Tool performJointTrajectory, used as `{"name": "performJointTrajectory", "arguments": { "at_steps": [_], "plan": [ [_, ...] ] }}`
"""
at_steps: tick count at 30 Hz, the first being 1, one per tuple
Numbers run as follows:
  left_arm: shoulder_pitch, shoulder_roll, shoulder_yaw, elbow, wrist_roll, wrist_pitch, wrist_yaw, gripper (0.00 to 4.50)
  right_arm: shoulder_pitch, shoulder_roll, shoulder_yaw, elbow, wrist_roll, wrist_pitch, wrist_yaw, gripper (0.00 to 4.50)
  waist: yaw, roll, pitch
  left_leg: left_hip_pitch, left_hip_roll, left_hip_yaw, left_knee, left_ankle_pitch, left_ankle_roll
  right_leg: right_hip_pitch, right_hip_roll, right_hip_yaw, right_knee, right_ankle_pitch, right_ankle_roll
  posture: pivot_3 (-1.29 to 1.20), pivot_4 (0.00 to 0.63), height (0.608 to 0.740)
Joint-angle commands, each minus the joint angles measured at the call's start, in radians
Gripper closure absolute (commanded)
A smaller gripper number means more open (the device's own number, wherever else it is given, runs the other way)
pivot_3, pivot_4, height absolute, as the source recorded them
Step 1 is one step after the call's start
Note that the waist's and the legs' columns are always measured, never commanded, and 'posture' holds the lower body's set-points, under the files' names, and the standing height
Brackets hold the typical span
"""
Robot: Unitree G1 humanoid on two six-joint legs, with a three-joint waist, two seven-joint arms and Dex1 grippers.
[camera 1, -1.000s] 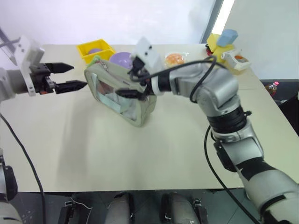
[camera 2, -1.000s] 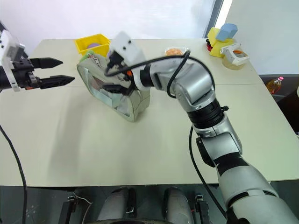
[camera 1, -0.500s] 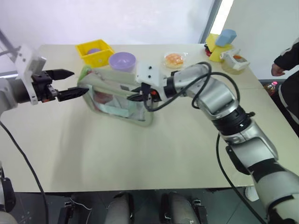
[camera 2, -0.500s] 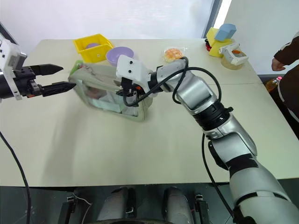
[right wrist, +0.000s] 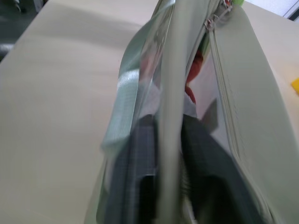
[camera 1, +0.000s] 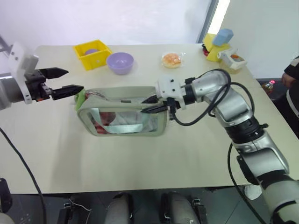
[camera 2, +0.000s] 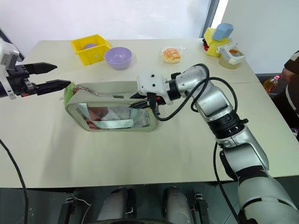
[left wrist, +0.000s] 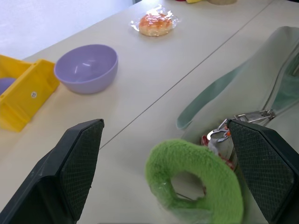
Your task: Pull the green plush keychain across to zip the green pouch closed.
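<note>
Silver arms; black cables, fingers (left wrist: 70, 175)

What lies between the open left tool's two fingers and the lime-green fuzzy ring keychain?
Nothing: the left tool frames the lime-green fuzzy ring keychain with bare beige tabletop between, seen in the left wrist view.

No text, label, brand, number or sign is readable on anything here; a small round mark on the yellow bin (left wrist: 33, 94) stays illegible.
</note>
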Motion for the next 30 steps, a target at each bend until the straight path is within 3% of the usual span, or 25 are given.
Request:
{"name": "performJointTrajectory", "arguments": {
  "at_steps": [1, 2, 8, 14, 17, 21, 28, 30],
  "plan": [
    [-0.037, 0.026, 0.01, 0.017, 0.007, -0.025, -0.007, 0.0, -0.01, -0.014, -0.044, -0.084, 0.013, 0.066, -0.019, 1.89, 0.003, 0.0, 0.0, 0.0, 0.0, 0.0, 0.0, 0.0, 0.0, 0.0, 0.0, 0.0, 0.0, 0.0, 0.0, 0.0, 0.15, 0.739],
    [-0.041, 0.031, 0.009, 0.027, 0.009, -0.03, -0.012, 0.0, -0.011, -0.033, -0.059, -0.109, 0.024, 0.091, -0.012, 1.4, 0.004, 0.0, 0.0, 0.0, 0.0, 0.0, 0.0, 0.0, 0.0, 0.0, 0.0, 0.0, 0.0, 0.0, 0.0, 0.0, 0.15, 0.739],
    [-0.033, 0.091, 0.025, 0.156, 0.048, -0.076, -0.049, 0.0, 0.018, -0.177, -0.161, -0.246, 0.102, 0.254, 0.007, 1.4, 0.008, 0.0, 0.0, -0.001, -0.001, 0.0, 0.001, 0.0, 0.001, 0.0, 0.0, 0.0, -0.001, 0.0, 0.0, 0.0, 0.15, 0.739],
    [-0.015, 0.082, -0.009, 0.196, 0.064, -0.097, -0.085, 0.0, 0.109, -0.159, -0.138, -0.344, 0.121, 0.292, -0.035, 1.4, 0.003, 0.0, 0.0, 0.0, 0.0, 0.0, 0.001, 0.0, 0.001, 0.0, 0.0, 0.0, 0.0, 0.0, 0.0, 0.0, 0.15, 0.739],
    [0.005, 0.057, -0.029, 0.149, 0.044, -0.061, -0.09, 0.0, 0.123, -0.133, -0.129, -0.356, 0.131, 0.302, -0.052, 2.27, 0.005, 0.0, 0.0, 0.0, 0.0, 0.0, 0.001, 0.0, 0.001, 0.0, 0.0, 0.0, 0.0, 0.0, 0.0, 0.0, 0.15, 0.739],
    [0.051, 0.035, -0.043, 0.103, 0.059, -0.072, -0.083, 0.0, 0.125, -0.117, -0.122, -0.359, 0.126, 0.303, -0.068, 4.31, 0.007, 0.0, 0.0, 0.0, 0.0, 0.0, 0.001, 0.0, 0.001, 0.001, 0.0, 0.0, 0.0, 0.0, 0.0, 0.0, 0.15, 0.739],
    [0.05, -0.074, -0.067, 0.111, 0.061, -0.087, -0.024, 0.0, 0.13, -0.108, -0.117, -0.373, 0.13, 0.309, -0.085, 4.42, 0.007, -0.001, 0.0, 0.0, 0.0, 0.0, 0.001, 0.0, 0.001, 0.001, 0.0, 0.0, 0.0, 0.0, 0.0, 0.0, 0.15, 0.739],
    [0.048, -0.086, -0.063, 0.101, 0.061, -0.095, -0.023, 0.52, 0.133, -0.109, -0.115, -0.374, 0.129, 0.308, -0.088, 4.5, 0.007, -0.001, 0.0, 0.0, 0.0, 0.0, 0.002, 0.0, 0.001, 0.001, 0.0, 0.0, 0.0, 0.0, 0.0, 0.0, 0.15, 0.739]
  ]
}}
